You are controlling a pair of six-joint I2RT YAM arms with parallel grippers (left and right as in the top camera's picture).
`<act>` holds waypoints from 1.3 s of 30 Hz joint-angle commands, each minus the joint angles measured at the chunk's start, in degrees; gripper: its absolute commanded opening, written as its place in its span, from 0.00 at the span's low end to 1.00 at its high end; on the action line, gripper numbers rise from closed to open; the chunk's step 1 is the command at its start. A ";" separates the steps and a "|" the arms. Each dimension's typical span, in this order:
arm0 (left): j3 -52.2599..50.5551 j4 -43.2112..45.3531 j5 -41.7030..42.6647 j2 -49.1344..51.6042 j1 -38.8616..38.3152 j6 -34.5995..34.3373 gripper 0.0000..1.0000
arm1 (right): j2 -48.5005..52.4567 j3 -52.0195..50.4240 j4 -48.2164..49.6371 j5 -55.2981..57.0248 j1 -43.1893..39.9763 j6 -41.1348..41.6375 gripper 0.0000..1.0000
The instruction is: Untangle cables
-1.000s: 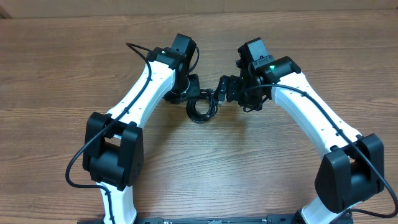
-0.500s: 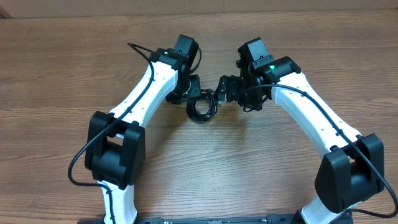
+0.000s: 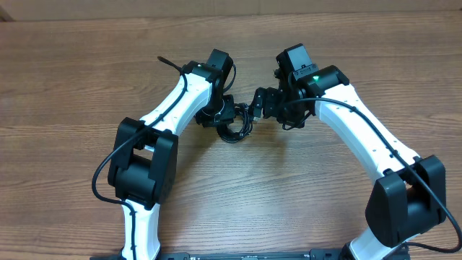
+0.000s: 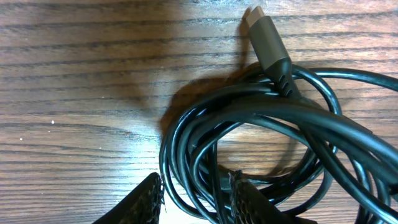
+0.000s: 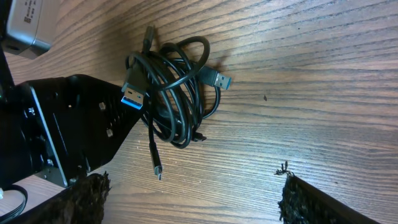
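The cables (image 3: 232,130) lie as one small wound coil on the table (image 3: 86,65), between our two grippers, with no strand pulled free yet. Seen from the left wrist, the coil spreads ahead of the fingers and off to their right. A grey-tipped plug (image 4: 267,43) sticks out at its far side, pointing away from the hand.

The left gripper (image 4: 194,196) is down on the coil's near rim. Its jaws are partly closed, one finger outside the coil and the other within it, and a few strands run between them. Whether the pads press those strands or only bracket them, we cannot tell.

From the right gripper (image 5: 189,186) the bundle lies ahead and to the left, clear of both fingers, with bare wood between. Its jaws stand wide and hold nothing. The coil's longer axis runs roughly away from this hand, and three loose ends show:
- a blue-tongued plug (image 5: 134,93) on the coil's left side;
- a silver plug (image 5: 221,79) on its right side;
- a thin tail with a small plug (image 5: 158,171) trailing back towards our fingers.

We judge the left hand the nearer, placed to anchor the coil. The right must reach forward and leftward, and the tail pointing at it looks the easiest end to take.
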 commanded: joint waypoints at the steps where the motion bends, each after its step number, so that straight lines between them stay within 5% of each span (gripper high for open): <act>1: -0.04 0.26 0.20 0.26 -0.42 -0.76 0.38 | 0.04 0.96 0.33 1.03 0.28 0.22 0.89; 5: -0.07 0.26 0.00 0.28 -0.42 -0.79 0.29 | 0.04 0.96 0.31 1.03 0.28 0.22 0.89; 39: -0.92 1.90 -2.86 0.33 -1.11 -0.59 0.26 | 0.04 0.96 0.31 1.03 0.28 0.20 0.89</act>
